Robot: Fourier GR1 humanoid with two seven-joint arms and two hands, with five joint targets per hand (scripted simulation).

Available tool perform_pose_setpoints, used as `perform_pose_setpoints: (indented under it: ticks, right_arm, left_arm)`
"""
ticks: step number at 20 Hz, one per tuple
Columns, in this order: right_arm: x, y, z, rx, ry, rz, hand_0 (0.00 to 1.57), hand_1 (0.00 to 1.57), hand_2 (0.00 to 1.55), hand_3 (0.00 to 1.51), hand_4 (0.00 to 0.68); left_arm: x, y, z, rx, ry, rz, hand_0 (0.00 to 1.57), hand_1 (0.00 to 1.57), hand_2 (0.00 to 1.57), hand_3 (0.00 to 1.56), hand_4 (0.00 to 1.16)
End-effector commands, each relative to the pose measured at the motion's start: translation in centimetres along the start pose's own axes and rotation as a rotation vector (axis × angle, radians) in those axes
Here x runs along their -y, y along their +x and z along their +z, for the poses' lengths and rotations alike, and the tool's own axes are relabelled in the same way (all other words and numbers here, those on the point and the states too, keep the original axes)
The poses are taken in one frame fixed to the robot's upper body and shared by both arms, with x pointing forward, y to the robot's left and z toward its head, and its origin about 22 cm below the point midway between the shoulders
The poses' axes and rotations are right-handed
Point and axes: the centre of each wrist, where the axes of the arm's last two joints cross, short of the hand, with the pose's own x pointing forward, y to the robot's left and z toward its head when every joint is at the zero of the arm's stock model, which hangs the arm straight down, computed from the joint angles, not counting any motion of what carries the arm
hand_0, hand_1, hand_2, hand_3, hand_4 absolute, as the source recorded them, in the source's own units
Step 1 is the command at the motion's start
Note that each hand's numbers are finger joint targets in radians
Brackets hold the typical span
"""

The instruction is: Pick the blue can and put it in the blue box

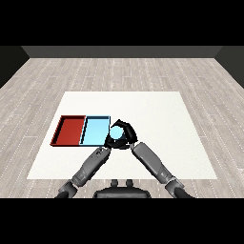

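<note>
White table (157, 138), red tray (69, 130), blue tray (94, 131)

no readable text, label or number shows on anything here.

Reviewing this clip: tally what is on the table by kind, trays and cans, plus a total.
Trays: 2, a red tray and a light blue tray side by side.
Cans: 1, a blue can held in the right hand just beside the light blue tray.
Total: 3
</note>
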Motion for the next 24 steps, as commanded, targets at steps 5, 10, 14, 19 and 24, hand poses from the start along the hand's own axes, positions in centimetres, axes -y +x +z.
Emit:
perform_pose_setpoints:
  ticks: [5,10,14,19,24]
  right_arm:
    - [-3.2,0.9,-1.1,0.004,0.046,-0.025,1.47,1.47,1.47,1.40,0.596]
    - [-1.9,0.4,-1.0,0.028,0.045,-0.001,1.45,1.45,1.46,1.39,0.590]
    - [-2.6,0.3,0.1,0.007,0.072,-0.022,1.44,1.44,1.45,1.40,0.611]
    - [-1.5,1.1,0.5,0.011,0.048,-0.046,1.43,1.43,1.45,1.39,0.591]
    - [-2.1,0.3,0.5,-0.011,0.038,-0.036,1.44,1.44,1.45,1.39,0.580]
  left_arm:
    - [1.7,-0.2,0.6,0.033,0.009,-0.202,0.32,0.32,0.52,0.17,0.00]
    - [1.4,1.5,-1.9,0.012,0.010,-0.120,0.00,0.00,0.00,0.00,0.43]
    - [0.3,0.1,-0.9,0.040,0.129,-0.142,1.01,1.01,1.04,0.90,0.70]
    - [-0.3,-0.4,0.1,0.053,0.101,-0.119,0.65,0.65,0.75,0.52,0.67]
    - [0.0,1.9,-0.7,-0.016,0.102,-0.035,1.18,1.18,1.19,1.03,0.63]
